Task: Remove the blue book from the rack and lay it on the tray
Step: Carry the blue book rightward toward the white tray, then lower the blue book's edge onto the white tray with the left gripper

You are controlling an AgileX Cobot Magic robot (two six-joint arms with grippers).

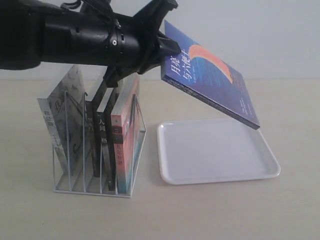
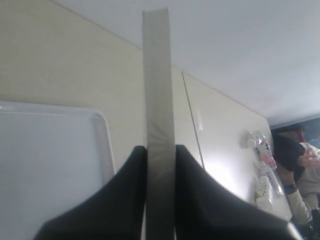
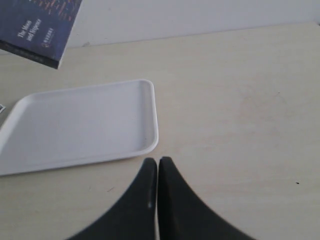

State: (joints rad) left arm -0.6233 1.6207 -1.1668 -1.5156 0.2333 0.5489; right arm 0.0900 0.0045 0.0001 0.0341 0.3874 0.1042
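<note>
The blue book point(image 1: 215, 75) hangs tilted in the air above the white tray point(image 1: 235, 165), its lower corner over the tray's far right part. My left gripper point(image 1: 170, 42) is shut on the book's upper left corner. In the left wrist view the book's page edge point(image 2: 159, 90) runs straight out between the two black fingers point(image 2: 125, 195), with the tray point(image 2: 45, 165) below. The white wire rack point(image 1: 100, 150) stands left of the tray and holds several other books. My right gripper point(image 3: 158, 161) is shut and empty, over bare table near the tray point(image 3: 80, 125). A corner of the blue book point(image 3: 40, 25) shows there too.
Black-spined books point(image 1: 100, 135) and a pink-and-teal book point(image 1: 125, 135) stand upright in the rack, and a pale one point(image 1: 65, 110) leans at its left end. The beige table point(image 1: 225, 210) stretches out in front of the tray. A seated person point(image 2: 300, 170) and small bottles point(image 2: 262, 150) are at the table's far end.
</note>
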